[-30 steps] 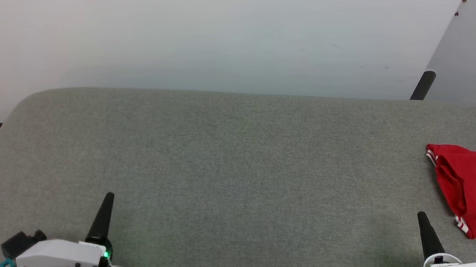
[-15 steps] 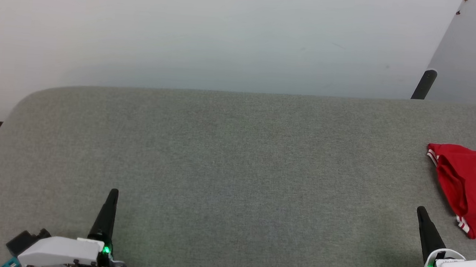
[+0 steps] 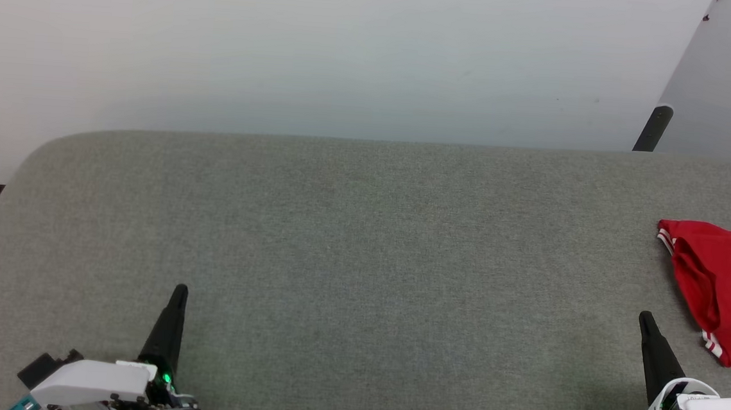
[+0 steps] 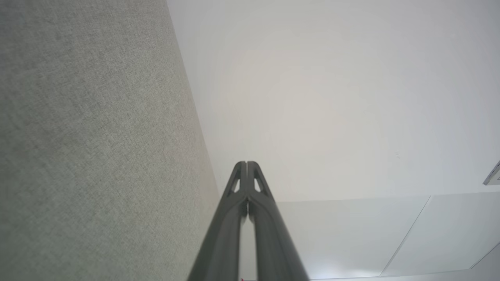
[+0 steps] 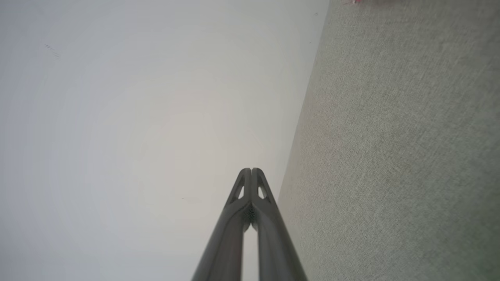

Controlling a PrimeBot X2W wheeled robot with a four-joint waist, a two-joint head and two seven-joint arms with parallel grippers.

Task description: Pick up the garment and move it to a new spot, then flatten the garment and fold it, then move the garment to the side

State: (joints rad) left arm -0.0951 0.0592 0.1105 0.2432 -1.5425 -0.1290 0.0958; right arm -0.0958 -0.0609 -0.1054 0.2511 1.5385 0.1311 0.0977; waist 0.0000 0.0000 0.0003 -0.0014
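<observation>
right of the pinched-together right end effector (image 3: 644, 318) lies the garment (image 3: 723, 288), seemingly set aside. left end effector (image 3: 180, 290) is likewise together, empty.

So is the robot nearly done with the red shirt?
Looks nearly finished. The garment lies folded over at the right side of the table, partly past the picture's edge, so I cannot judge neatness. Nothing is in hand: the left gripper and right gripper have their fingers shut, empty, apart from it. If that spot counts as the side, nothing is left.
</observation>
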